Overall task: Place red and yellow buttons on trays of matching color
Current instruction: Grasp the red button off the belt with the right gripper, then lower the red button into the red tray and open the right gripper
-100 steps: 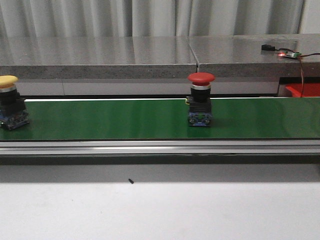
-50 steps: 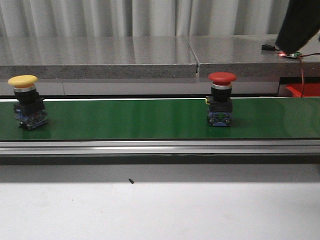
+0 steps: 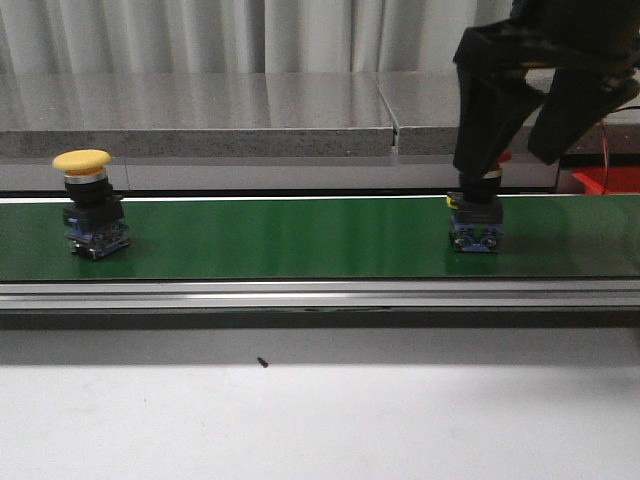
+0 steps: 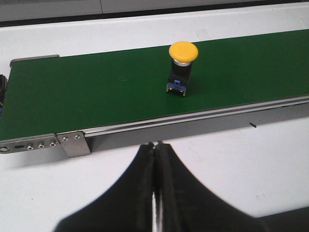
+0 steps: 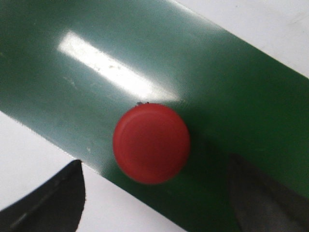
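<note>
Item 1: red mushroom-head push button (image 5: 151,143) on a black and blue switch body (image 3: 475,226). It stands upright on the green conveyor belt (image 3: 280,238), toward the right of the front view, its cap mostly hidden there behind the arm.

Item 2: right gripper (image 5: 154,193), black, two-fingered. It hangs over the red button with its jaws spread wide, one finger on either side of the cap and clear of it. It holds nothing.

Item 3: yellow mushroom-head push button (image 3: 82,160), same switch body, upright at the left of the belt, well apart from the red one.

Item 4: left gripper (image 4: 154,193), black. It is held back over the white table (image 4: 231,159), near side of the belt, fingers pressed together and empty.

Item 5: red tray (image 3: 610,180); only a corner shows beyond the belt at far right. No yellow tray can be seen.

Handling note, step in hand: you are lining up the grasp on the red button. Keep the cap centred between the fingers as you descend; in the wrist view it sits about midway between them. Judged from the shape, the cap is broad and smooth, so come down past it and close on the neck or body below. If the belt is running, lead the button a little. Lift straight up so it does not tip.
</note>
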Robot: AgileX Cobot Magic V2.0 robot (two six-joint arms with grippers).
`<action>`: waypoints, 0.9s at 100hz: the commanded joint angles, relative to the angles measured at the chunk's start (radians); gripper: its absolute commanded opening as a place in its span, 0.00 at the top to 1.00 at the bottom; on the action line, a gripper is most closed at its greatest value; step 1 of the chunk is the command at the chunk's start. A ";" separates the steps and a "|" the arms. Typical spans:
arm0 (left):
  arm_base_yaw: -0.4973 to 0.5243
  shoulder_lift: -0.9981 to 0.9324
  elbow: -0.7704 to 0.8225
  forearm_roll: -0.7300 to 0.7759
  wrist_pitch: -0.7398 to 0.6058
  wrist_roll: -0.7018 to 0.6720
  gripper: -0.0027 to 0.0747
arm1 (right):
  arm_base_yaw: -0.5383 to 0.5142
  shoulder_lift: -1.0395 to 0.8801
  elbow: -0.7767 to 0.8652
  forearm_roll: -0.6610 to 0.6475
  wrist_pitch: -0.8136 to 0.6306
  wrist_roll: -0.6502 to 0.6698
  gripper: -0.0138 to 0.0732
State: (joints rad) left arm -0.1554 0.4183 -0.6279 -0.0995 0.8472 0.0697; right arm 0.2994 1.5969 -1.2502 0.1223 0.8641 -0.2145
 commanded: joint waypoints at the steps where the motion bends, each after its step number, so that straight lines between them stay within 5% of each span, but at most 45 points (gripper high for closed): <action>1: -0.007 0.006 -0.027 -0.017 -0.062 -0.009 0.99 | 0.000 -0.001 -0.033 0.010 -0.059 -0.018 0.17; 12: -0.007 0.006 -0.027 -0.017 -0.062 -0.009 0.99 | -0.001 0.028 -0.033 0.006 -0.114 -0.018 0.24; 41: -0.007 0.006 -0.027 -0.017 -0.062 -0.009 0.99 | -0.024 0.031 -0.034 0.004 -0.178 -0.018 0.61; 90: -0.007 0.006 -0.027 -0.017 -0.062 -0.009 0.99 | -0.114 -0.106 -0.034 -0.023 -0.193 -0.017 0.63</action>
State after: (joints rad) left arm -0.1554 0.4183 -0.6279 -0.0995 0.8472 0.0697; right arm 0.2345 1.5684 -1.2502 0.1101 0.7214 -0.2226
